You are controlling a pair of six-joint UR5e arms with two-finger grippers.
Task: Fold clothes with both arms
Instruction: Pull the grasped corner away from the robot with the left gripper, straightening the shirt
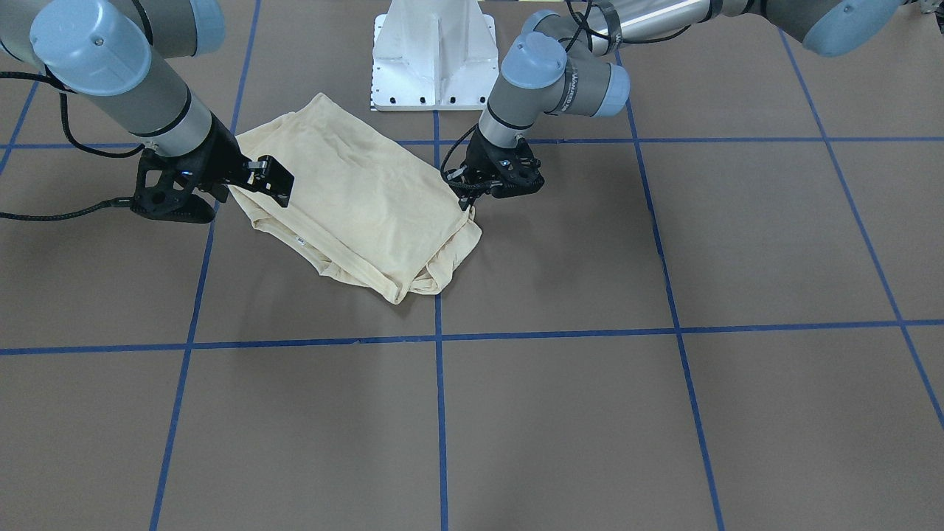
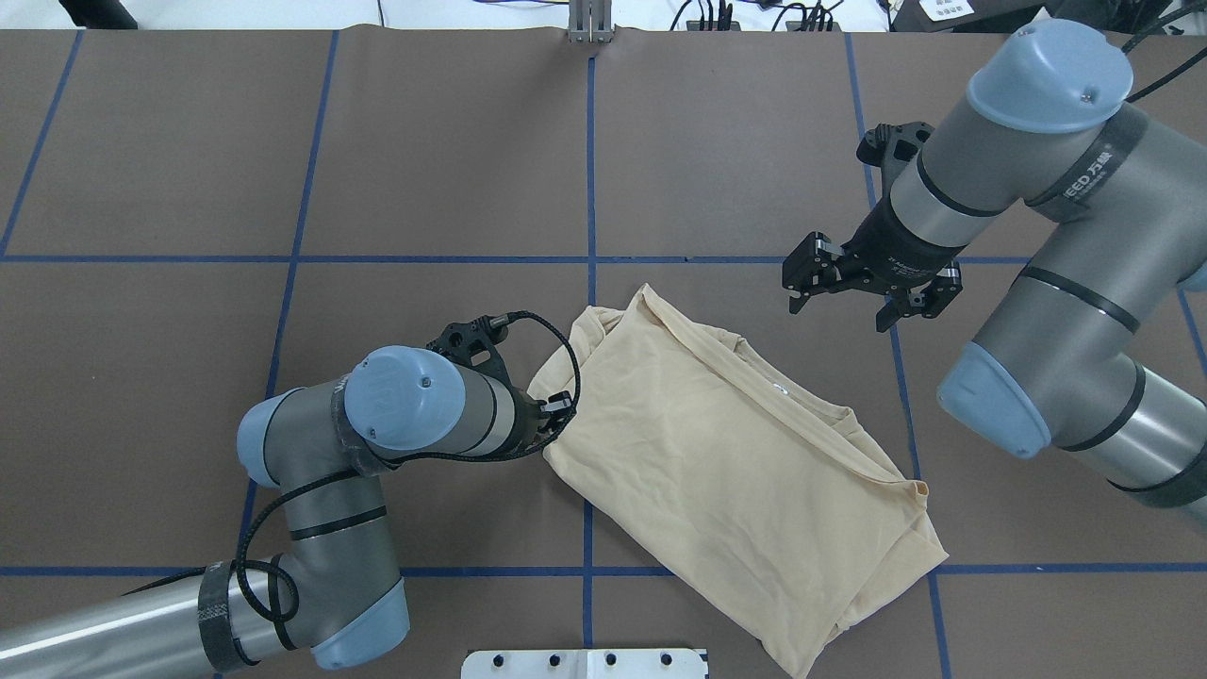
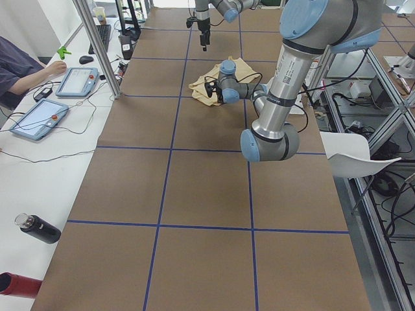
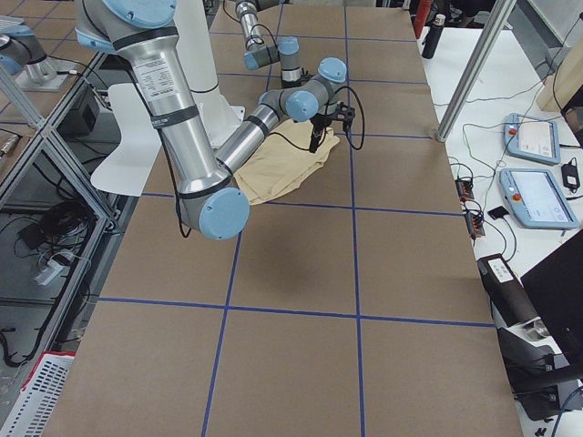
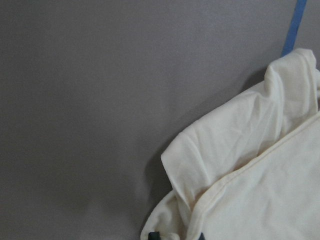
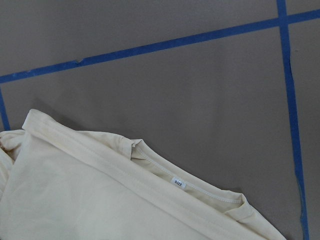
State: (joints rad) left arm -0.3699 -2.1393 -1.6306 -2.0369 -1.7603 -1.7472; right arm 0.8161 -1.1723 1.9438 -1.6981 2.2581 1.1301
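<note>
We see the cream shirt [image 2: 735, 462] lying folded on the tabletop [image 2: 424, 141], from centre to lower right of the overhead view. The left gripper [image 1: 470, 199] is clamped on its left edge there. The right gripper [image 2: 839, 316] hovers at upper right, jaws apart.

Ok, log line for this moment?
shirt: folded on table | left gripper: low, shut on shirt edge | right gripper: open, raised, off shirt near neck label
</note>
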